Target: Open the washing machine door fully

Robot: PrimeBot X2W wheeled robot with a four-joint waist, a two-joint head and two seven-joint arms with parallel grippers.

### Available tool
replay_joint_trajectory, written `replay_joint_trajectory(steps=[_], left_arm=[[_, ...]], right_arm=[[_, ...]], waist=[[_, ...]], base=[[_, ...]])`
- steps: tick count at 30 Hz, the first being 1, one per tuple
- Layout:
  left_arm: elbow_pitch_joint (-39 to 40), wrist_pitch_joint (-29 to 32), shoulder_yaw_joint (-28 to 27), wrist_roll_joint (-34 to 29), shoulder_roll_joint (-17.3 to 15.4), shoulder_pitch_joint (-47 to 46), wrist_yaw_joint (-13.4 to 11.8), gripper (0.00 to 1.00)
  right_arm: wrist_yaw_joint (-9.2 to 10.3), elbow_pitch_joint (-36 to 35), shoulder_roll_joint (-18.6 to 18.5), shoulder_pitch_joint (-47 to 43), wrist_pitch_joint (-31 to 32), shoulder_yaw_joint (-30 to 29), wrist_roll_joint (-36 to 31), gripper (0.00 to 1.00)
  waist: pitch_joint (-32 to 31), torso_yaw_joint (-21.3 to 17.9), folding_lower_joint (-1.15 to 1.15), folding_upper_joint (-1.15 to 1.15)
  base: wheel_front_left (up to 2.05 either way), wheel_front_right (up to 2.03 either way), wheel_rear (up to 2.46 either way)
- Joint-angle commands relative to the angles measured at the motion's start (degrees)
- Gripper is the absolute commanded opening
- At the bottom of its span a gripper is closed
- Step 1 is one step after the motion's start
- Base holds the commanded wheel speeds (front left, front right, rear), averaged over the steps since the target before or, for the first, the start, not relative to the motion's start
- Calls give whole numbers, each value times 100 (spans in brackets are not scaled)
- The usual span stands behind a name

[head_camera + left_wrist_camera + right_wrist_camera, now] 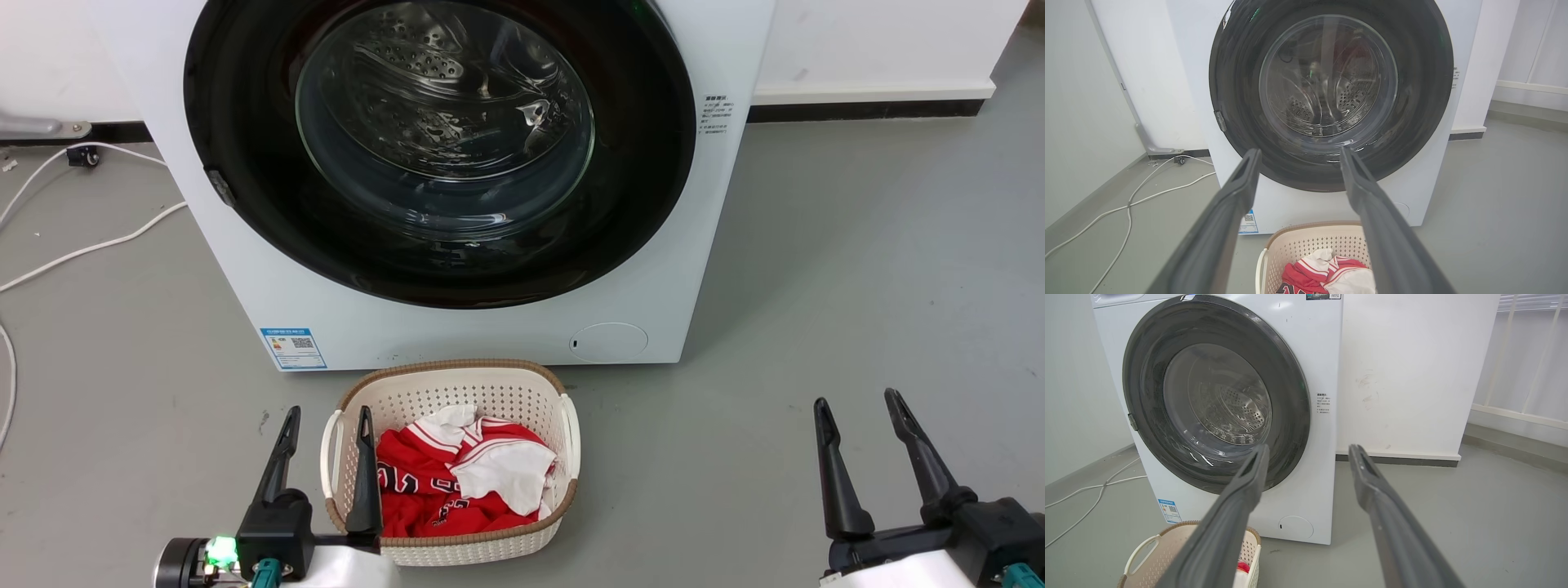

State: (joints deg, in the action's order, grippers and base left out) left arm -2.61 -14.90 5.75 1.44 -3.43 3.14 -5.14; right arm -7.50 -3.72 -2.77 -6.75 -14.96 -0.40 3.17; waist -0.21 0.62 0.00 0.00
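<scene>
We see a smooth grey floor (857,269). The washer (490,331) stands on it, with its back toward the white wall. Just in front of the washer, the basket (457,377) sits on the floor; we cannot tell if the two touch. On the left of the washer, white cables (90,249) lie loose on the floor and curve toward the wall. A small dark mark (263,422) is on the floor, left of the basket.

The laundry basket (457,392) stands on the floor (816,286) just before the washing machine (457,331), cables (98,245) to its left.
</scene>
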Motion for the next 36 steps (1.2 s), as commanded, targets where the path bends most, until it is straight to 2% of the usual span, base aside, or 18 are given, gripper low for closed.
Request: replay_joint_trajectory(steps=[1, 24, 25, 26, 27, 29, 31, 33, 36], left_arm=[[-15, -45, 9, -42, 0, 45, -32, 100], [-148, -32, -23, -9, 34, 51, -38, 100], [-150, -32, -23, -10, 35, 48, -38, 100], [-152, -32, -25, -9, 36, 47, -40, 100], [-154, -32, -23, -10, 37, 48, -43, 100], [-158, -32, -26, -9, 38, 55, -35, 100], [-162, -32, -31, -10, 40, 61, -35, 100], [-164, -32, -39, -8, 41, 69, -35, 100], [-170, -32, -52, 3, 42, 88, -19, 100]], right_arm=[[2, 8, -19, -42, -29, -11, -34, 100], [2, 192, -18, -76, -26, 30, 351, 100], [2, 199, -18, -75, -27, 37, 354, 81], [2, 192, -18, -68, -26, 35, 370, 11], [2, 192, -19, -68, -27, 31, 378, 0], [2, 198, -18, -68, -27, 31, 479, 0], [3, 220, -19, -45, -26, -58, 1004, 0], [3, 260, -16, -7, -26, -42, 1809, 0], [2, 292, -15, 68, -26, 47, 3527, 0]], waist=[[1, 2, 0, 0], [-51, 26, 0, 0], [-54, 30, 0, 0], [-58, 33, 0, 0], [-61, 36, 0, 0], [-67, 42, 0, 0], [-71, 46, 0, 0], [-74, 46, 0, 0], [-79, 39, 0, 0]], base=[[0, 0, 0], [0, 0, 0], [0, 0, 0], [0, 0, 0], [0, 0, 0], [0, 0, 0], [0, 0, 0], [0, 0, 0], [0, 0, 0]])
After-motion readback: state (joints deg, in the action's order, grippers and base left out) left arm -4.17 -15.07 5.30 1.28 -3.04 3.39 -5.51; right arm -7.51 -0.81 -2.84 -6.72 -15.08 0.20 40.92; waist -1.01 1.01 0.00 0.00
